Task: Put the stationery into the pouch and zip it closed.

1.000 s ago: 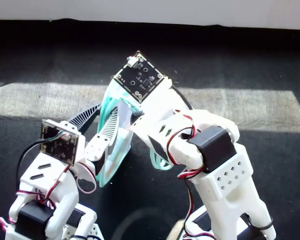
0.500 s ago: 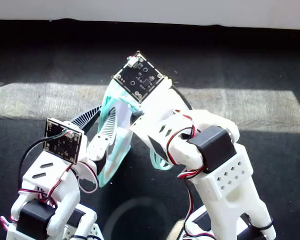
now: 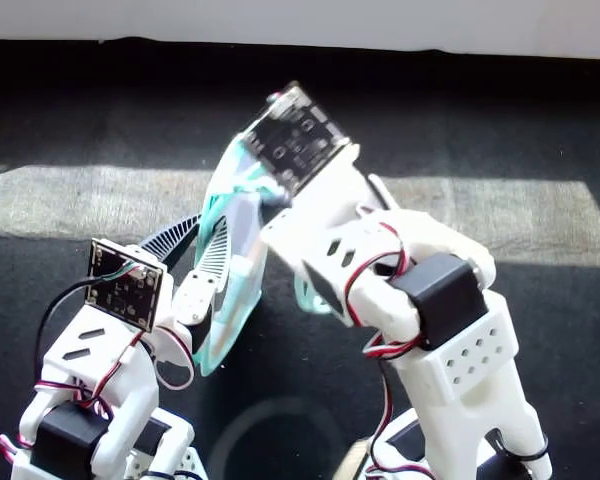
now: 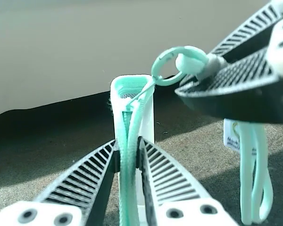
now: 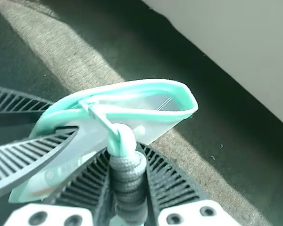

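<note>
Pouch [image 3: 230, 275] held up between both arms, over dark mat [image 3: 70, 300]. Left gripper [image 4: 129, 151] pinched tight on pouch's teal zip edge, one finger each side. Right gripper [image 5: 125, 157] clamped on grey cord [image 5: 128, 176] of zipper pull [image 5: 121, 137] - close beside left one. Pouch mouth gapes at far end in right wrist view.

The dark, carpet-like table [image 3: 540, 130] has a pale sunlit band [image 3: 80, 200] running across it.
</note>
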Available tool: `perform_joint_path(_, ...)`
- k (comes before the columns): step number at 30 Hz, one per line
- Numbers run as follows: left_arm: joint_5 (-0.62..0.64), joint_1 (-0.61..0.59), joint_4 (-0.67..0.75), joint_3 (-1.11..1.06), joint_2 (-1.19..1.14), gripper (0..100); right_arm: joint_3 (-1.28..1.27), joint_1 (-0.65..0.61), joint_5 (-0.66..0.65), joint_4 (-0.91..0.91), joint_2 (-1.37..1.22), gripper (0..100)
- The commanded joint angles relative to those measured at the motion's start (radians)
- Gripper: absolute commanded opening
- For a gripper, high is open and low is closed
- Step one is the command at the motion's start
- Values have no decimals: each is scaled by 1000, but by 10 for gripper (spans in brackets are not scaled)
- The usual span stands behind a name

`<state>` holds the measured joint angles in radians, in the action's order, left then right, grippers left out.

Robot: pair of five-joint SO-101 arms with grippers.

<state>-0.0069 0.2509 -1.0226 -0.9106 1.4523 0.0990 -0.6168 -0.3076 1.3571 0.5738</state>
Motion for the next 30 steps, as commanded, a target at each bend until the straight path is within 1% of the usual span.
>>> perform_joint_path(1, -54, -7, -41, 5, -2, 9, 36, 74, 6, -111, 8, 6)
perform_joint_path(4, -75, -12, -52, 5, -1, 11, 33, 119, 5, -197, -10, 6)
perform_joint_path(8, -75, -12, -52, 7, -1, 11, 59, 166, 3, -237, -134, 6)
perform_joint_path(14, -75, -12, -52, 7, -1, 11, 173, 173, 3, -236, -288, 6)
perform_joint_path(23, -77, -12, -52, 7, -1, 11, 295, 289, 3, -240, -475, 6)
perform_joint_path(30, -77, -12, -52, 7, -1, 11, 326, 329, -38, -234, -559, 6)
